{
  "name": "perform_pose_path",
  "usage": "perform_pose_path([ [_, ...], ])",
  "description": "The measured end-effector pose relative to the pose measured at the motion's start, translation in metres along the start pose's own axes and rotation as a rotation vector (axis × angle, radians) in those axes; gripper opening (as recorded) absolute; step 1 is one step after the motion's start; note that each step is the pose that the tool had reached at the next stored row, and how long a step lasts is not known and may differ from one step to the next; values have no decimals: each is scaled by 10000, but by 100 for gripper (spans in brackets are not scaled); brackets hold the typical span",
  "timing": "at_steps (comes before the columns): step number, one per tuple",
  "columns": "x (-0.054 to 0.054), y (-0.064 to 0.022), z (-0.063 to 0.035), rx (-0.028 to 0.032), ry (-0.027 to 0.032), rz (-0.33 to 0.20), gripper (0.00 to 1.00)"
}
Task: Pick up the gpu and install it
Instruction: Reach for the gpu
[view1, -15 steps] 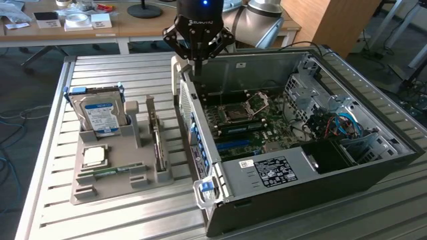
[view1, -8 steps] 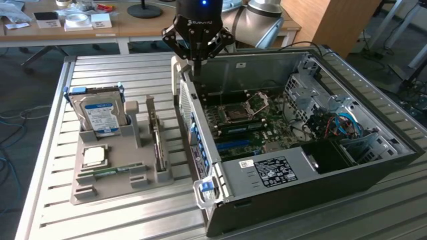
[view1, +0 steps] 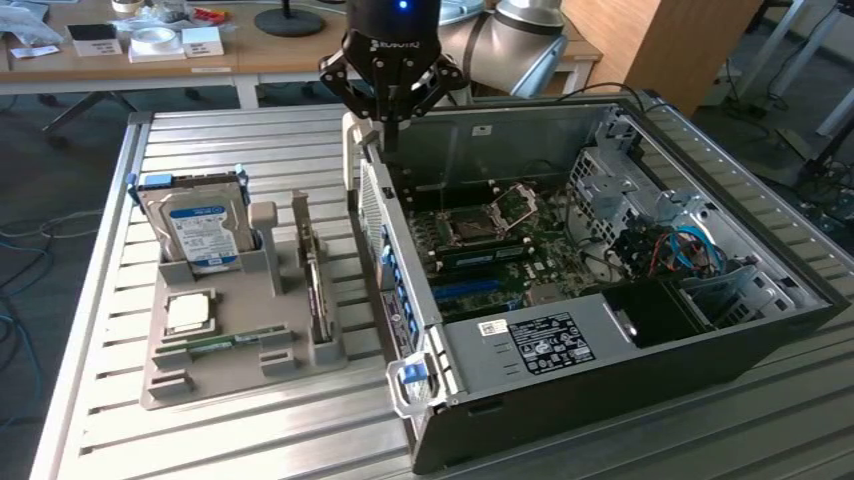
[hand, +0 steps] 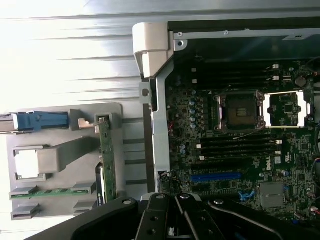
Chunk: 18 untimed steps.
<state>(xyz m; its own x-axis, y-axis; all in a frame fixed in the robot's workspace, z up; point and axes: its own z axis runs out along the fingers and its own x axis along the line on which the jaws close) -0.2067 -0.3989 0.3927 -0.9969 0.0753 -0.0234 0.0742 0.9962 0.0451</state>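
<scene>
The gpu (view1: 316, 280) stands on edge in the grey holder (view1: 214, 385) on the bench (view1: 240, 140), beside the open computer case (view1: 747, 330). Farther back, at its one o'clock, the claw (view1: 391, 135) hangs empty, pressed together, over the case's rear wall. A clean pick likely needs it spread, squared to the card's top edge and clear of the hard drive (view1: 200, 235).

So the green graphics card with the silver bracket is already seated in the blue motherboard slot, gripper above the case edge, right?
No. The exterior view shows the green graphics card with the silver bracket standing on edge in the grey plastic holder beside the computer case, not in the blue motherboard slot. The black gripper is above the case edge.
</scene>
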Motion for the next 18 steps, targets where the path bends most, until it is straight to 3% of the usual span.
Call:
perform_pose_path([
  [12, 142, -11, -3, 0, 1, -1, 11],
  [18, 266, -20, -4, 0, 0, -1, 11],
])
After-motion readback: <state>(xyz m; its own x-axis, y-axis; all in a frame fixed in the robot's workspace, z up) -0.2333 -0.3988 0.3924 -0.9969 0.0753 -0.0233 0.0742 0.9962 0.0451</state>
